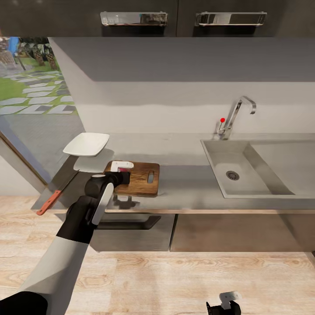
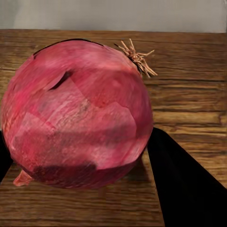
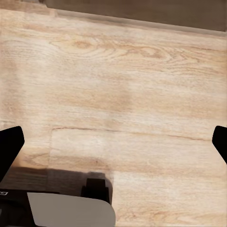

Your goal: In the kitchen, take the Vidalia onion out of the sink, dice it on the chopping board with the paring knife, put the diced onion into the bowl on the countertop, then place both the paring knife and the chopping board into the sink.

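We're holding the round red-skinned onion [image 2: 78, 113] in our left gripper [image 1: 124, 169] over the brown wooden chopping board [image 1: 141, 181]; right gripper [image 3: 113, 142] hanging wide open. Dicing, bowling, sinking remain.

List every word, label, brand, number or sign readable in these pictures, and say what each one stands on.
None are readable.
A pale mark sits at the edge of the robot body in the right wrist view, cut off and too small to read.
The onion, chopping board, bowl and sink carry no text.
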